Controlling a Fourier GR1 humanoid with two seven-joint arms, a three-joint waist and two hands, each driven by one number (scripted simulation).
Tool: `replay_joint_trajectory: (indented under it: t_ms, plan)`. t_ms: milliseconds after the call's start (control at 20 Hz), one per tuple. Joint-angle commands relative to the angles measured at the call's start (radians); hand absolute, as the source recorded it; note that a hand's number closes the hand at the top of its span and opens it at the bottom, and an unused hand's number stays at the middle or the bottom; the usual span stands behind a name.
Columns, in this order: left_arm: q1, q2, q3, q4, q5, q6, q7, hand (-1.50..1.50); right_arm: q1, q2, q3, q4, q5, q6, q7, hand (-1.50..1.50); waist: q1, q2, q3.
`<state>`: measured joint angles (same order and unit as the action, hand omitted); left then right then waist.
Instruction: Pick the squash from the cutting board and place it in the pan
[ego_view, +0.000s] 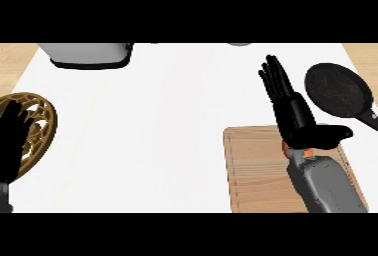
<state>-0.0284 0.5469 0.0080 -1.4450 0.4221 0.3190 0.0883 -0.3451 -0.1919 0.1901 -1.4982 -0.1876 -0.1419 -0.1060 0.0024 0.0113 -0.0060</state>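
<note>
Right hand (295, 112) open above cutting board (255, 172)

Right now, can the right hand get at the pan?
Probably yes. The right hand is open above the cutting board, fingers pointing up beside the pan, and nothing lies between them.

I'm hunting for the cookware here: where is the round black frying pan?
In the head view, the round black frying pan sits at the right side, just beyond the wooden cutting board and right of the robot's open right hand.
</note>
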Motion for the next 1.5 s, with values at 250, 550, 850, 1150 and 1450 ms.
replay_joint_trajectory:
  t_ms: [250,550,850,1150,1450]
  plan:
    - [-0.088,-0.136,-0.231,-0.090,0.030,-0.175,0.027,0.00,-0.167,-0.233,0.321,-0.050,0.153,0.512,-0.165,1.50,0.015,-0.002,0.002]
    - [-0.075,-0.223,-0.312,-0.074,0.030,-0.197,0.020,0.00,-0.103,-0.392,0.198,0.068,0.349,0.377,-0.739,-1.50,0.004,0.008,0.011]
    - [-0.059,-0.250,-0.338,-0.059,0.013,-0.188,0.026,0.00,-0.089,-0.567,0.304,0.089,0.664,0.310,-0.893,-1.50,0.002,-0.009,0.007]
    - [-0.071,-0.237,-0.311,-0.062,0.032,-0.190,0.049,0.00,-0.140,-0.726,0.399,0.002,1.071,0.163,-0.668,-1.50,-0.017,-0.025,0.003]
    - [-0.060,-0.234,-0.309,-0.079,0.026,-0.187,0.059,0.00,-0.043,-0.705,0.554,-0.153,1.389,0.231,-0.321,-1.50,-0.031,-0.025,0.004]
